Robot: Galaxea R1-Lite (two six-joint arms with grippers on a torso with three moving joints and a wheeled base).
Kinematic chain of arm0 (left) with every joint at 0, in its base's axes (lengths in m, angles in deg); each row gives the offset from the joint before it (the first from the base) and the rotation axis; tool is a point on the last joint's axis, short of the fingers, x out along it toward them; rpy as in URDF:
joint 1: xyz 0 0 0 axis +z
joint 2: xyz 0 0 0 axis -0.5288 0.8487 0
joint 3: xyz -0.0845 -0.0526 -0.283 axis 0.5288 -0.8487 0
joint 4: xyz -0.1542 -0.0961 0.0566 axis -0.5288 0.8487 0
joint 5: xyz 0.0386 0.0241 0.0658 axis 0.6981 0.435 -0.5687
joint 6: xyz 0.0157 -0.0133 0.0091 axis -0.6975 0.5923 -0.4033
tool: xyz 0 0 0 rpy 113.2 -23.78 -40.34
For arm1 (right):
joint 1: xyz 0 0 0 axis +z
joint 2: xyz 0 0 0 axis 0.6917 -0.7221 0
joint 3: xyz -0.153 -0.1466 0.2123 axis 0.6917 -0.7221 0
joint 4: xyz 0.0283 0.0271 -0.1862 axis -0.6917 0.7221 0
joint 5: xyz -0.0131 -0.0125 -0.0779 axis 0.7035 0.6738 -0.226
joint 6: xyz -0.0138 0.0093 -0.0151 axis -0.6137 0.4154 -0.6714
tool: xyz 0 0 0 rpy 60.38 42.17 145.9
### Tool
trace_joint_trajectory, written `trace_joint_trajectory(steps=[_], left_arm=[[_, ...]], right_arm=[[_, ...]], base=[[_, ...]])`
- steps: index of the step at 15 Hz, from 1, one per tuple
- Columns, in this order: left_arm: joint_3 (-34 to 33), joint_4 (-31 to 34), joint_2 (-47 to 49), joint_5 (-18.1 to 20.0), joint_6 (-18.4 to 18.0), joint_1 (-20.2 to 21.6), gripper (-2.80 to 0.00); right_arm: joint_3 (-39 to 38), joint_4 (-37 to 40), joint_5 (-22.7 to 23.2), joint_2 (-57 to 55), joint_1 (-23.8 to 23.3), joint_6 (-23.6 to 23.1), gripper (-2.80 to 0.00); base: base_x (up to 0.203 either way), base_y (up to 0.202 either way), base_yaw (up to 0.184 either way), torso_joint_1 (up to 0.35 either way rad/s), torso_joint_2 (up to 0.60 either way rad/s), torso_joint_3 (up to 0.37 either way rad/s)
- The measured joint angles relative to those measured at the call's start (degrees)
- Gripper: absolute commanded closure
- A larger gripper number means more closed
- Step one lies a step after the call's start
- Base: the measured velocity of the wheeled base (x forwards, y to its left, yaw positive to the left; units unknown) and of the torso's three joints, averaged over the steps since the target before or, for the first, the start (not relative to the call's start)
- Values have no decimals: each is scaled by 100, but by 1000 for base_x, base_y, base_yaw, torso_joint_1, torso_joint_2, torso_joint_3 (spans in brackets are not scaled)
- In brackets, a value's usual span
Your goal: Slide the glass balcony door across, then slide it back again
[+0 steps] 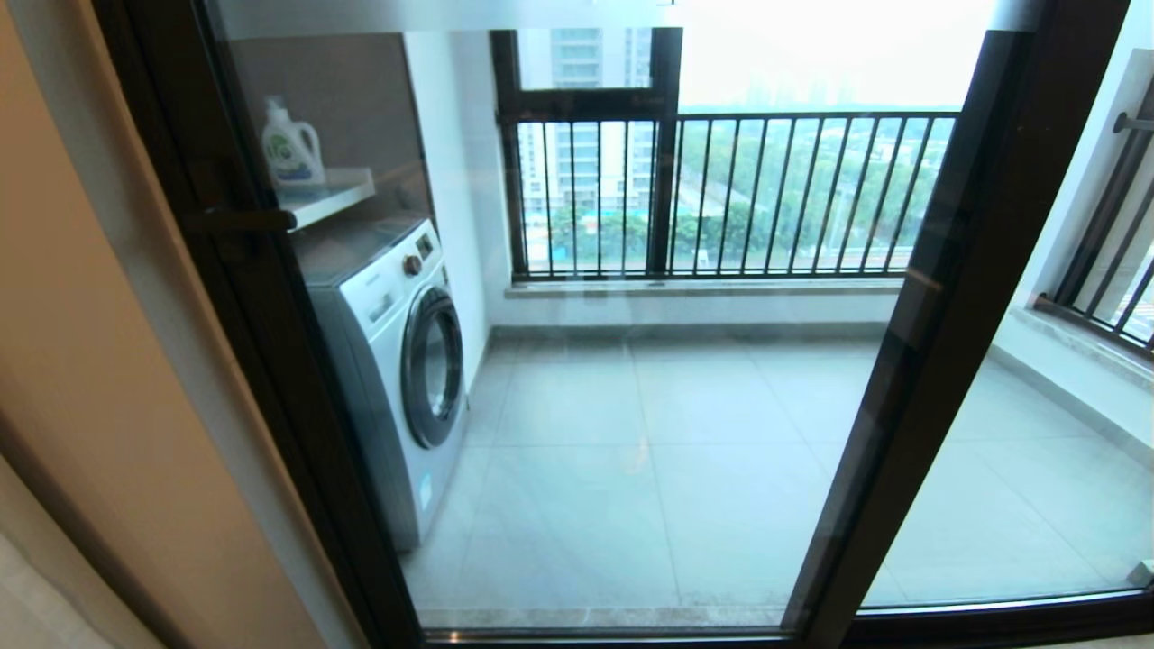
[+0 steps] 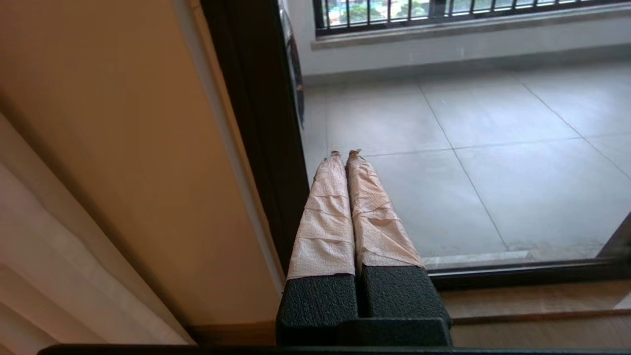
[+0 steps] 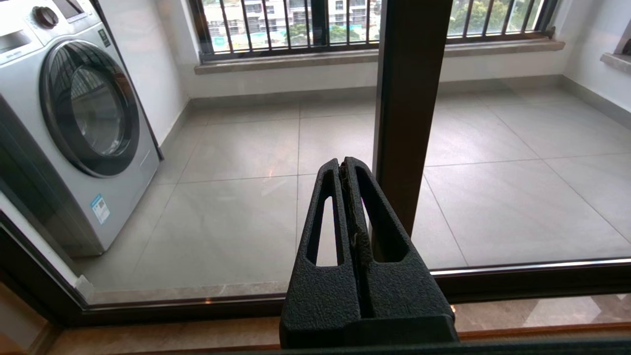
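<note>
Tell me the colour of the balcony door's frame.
Dark brown; the door frame shows best in the head view.

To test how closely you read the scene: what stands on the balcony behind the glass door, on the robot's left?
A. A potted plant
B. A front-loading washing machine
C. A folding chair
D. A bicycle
B. In the head view a white front-loading washing machine with a round door stands on the balcony's left side, behind the glass balcony door, under a shelf holding a detergent bottle.
</note>
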State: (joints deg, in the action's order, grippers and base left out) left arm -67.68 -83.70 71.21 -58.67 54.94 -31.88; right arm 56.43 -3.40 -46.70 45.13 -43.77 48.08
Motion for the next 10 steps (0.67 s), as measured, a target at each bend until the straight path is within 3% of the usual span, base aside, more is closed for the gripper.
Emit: trace_joint_trajectory(steps=[2,4,10], left_arm=[[-68,-14,-45,-88,186,-2,0],[-93,-17,-61,-212,697,-5,0],[-101,-14,-66,-208,625,-5,0]], right_arm=[[0,0,0,0,0,0,0],[0,0,2,0,0,-2,0],[0,0,0,0,0,-2,0]], base=[[0,0,0,0,0,0],[0,0,0,0,0,0],[0,0,0,0,0,0]])
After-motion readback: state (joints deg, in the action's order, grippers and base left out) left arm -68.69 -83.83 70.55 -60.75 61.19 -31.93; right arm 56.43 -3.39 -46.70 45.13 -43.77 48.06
